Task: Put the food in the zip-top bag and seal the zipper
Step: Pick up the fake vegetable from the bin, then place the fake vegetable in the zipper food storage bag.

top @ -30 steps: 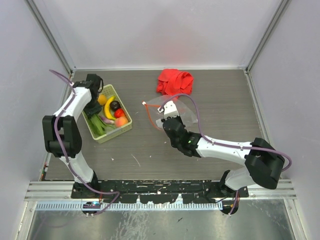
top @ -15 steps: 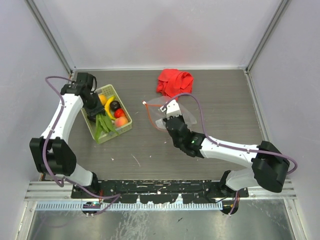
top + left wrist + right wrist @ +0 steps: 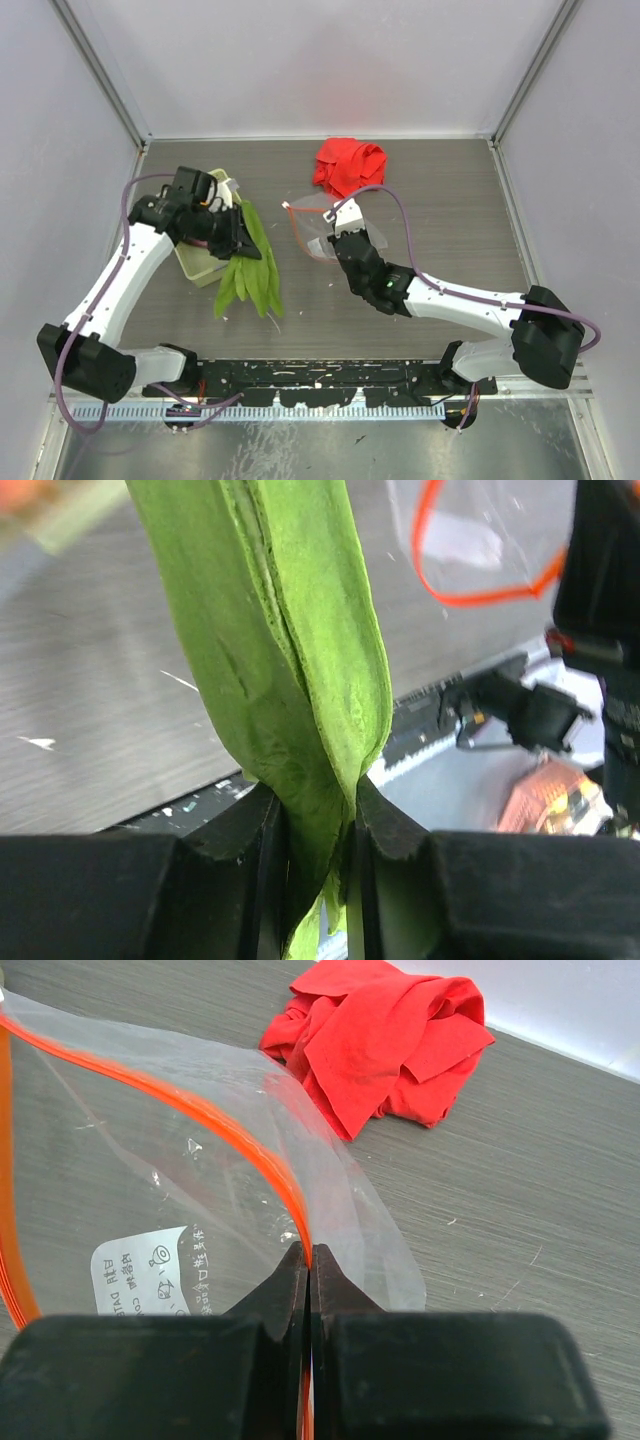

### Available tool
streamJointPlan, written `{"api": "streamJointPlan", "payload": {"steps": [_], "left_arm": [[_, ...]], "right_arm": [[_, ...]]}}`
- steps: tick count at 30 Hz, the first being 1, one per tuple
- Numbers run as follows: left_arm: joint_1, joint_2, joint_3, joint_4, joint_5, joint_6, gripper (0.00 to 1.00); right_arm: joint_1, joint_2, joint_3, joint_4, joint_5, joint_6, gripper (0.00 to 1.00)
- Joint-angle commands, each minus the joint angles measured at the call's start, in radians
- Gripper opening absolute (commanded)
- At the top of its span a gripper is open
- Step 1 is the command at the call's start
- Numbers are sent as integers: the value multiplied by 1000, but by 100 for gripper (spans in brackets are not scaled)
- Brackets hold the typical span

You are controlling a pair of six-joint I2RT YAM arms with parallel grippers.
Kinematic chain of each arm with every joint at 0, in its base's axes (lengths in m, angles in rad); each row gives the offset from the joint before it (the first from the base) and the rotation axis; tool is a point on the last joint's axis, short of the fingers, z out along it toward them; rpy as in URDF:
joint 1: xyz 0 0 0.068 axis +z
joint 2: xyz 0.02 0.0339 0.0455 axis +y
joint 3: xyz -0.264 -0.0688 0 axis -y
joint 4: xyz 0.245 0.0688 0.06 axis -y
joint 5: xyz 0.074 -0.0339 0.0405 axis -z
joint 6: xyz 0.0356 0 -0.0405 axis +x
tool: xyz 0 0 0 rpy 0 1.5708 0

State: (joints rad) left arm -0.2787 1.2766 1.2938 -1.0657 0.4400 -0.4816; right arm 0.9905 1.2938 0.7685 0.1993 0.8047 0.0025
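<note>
My left gripper (image 3: 232,232) is shut on a bunch of green pods (image 3: 248,268), which hang over the table between the basket and the bag. In the left wrist view the pods (image 3: 290,650) are pinched between my fingers, at the gripper (image 3: 315,830). The clear zip-top bag (image 3: 322,228) is held up above mid-table with its mouth held open. My right gripper (image 3: 345,240) is shut on its red-orange zipper strip (image 3: 250,1140), seen in the right wrist view at the gripper (image 3: 308,1260). The rest of the food is hidden under my left arm.
The pale green basket (image 3: 193,262) sits at the left, mostly covered by my left arm. A crumpled red cloth (image 3: 348,165) lies behind the bag and also shows in the right wrist view (image 3: 390,1050). The enclosure walls stand on both sides and at the back.
My left gripper has lifted the green pods out of the basket and swung them right, toward the bag. My right gripper still holds the bag's mouth, almost still.
</note>
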Motion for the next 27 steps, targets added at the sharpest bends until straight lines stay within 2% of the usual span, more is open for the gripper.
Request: {"api": "streamJointPlan", "payload": {"steps": [1,11,17,27], "left_arm": [[-90,-62,-36,67,199,-11,18],[-325,-40,-124,296,310,-118,19],[-345,28,-135,365,334,-141,19],[-340,142,-60,376,327,-177,19]], "right_arm": [[-4,-38,25,41,-14,16,1],[-5,-51,20,55,-36,26,1],[-5,-75,-7,90,-81,27,1],[-5,-102,-63,142,-159,-6,1]]}}
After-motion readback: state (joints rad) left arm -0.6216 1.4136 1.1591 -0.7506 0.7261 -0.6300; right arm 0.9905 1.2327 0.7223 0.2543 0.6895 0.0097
